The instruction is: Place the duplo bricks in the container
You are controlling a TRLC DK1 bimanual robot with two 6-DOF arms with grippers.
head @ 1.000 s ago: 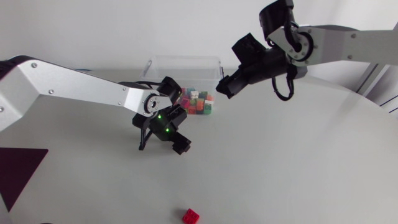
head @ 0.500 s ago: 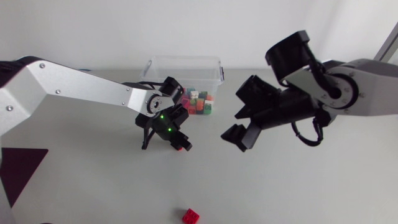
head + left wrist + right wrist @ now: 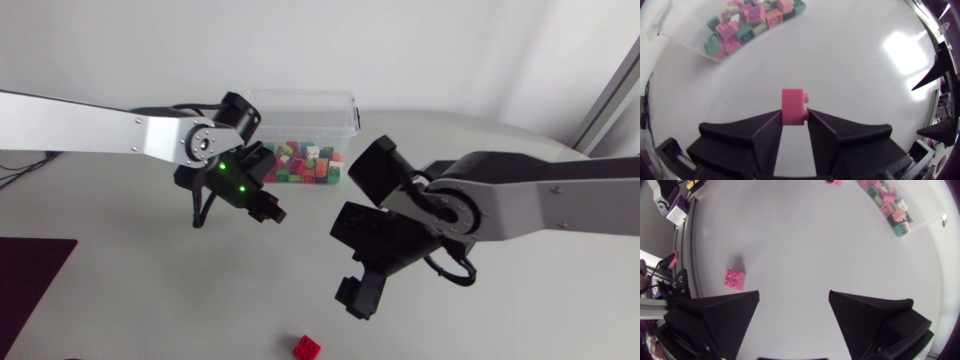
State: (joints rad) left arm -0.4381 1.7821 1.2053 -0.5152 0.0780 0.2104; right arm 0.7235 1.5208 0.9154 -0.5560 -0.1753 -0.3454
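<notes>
My left gripper (image 3: 794,114) is shut on a pink duplo brick (image 3: 792,100), held off the table in front of the clear container (image 3: 300,108). The container holds several coloured bricks (image 3: 305,165), which lie ahead of the left gripper (image 3: 266,210) in its wrist view as the brick pile (image 3: 747,22). My right gripper (image 3: 350,262) hangs open over the table's front middle. A red brick (image 3: 307,347) lies on the table just ahead of it. In the right wrist view this brick (image 3: 734,278) sits beside one finger, outside the gap of the right gripper (image 3: 794,294).
The container stands at the back of the table near the wall. My two arms are close together, with the left gripper a little behind and to the left of the right one. A dark purple mat (image 3: 25,265) lies at the left edge.
My left gripper shut on the pink brick and lifted it back and left, nearer the container. My right arm swung from beside the container down to the front of the table, near the red brick.
</notes>
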